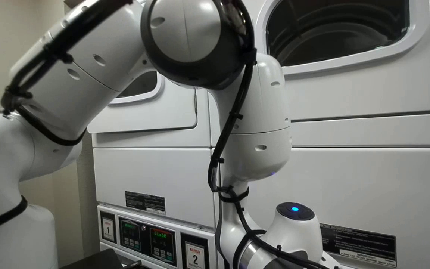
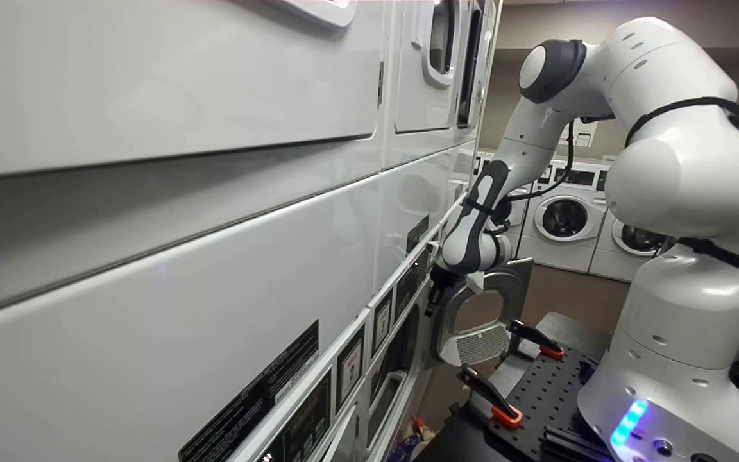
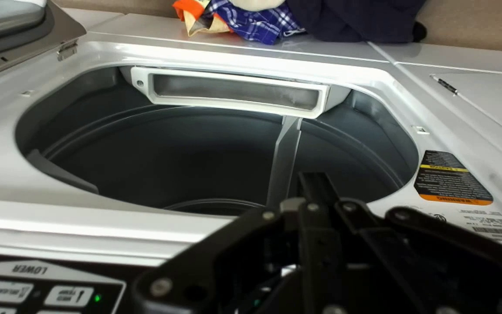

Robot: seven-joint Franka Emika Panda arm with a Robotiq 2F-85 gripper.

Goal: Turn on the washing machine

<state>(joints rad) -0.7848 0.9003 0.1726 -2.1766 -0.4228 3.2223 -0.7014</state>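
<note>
Pressing 2 fingers (image 3: 319, 189) together by the washing machine (image 1: 364, 132), the gripper (image 3: 314, 176) faces a drum (image 3: 181, 148) only the wrist view reveals.

The washing machine (image 1: 349, 173) was white; the Robotiq gripper (image 3: 315, 188) was black. The warning label (image 3: 450, 179) was black with yellow and orange bands. The cloth (image 3: 254, 21) was blue-and-white plaid. The base indicator light (image 2: 628, 423) was blue.

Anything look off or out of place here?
Two things. A door stands wide open, leaving the drum exposed in the wrist view: odd if a cycle is meant to start. And bunched cloth, blue plaid and dark, lies outside the drum, so it looks stray; what it rests on is unclear.
</note>
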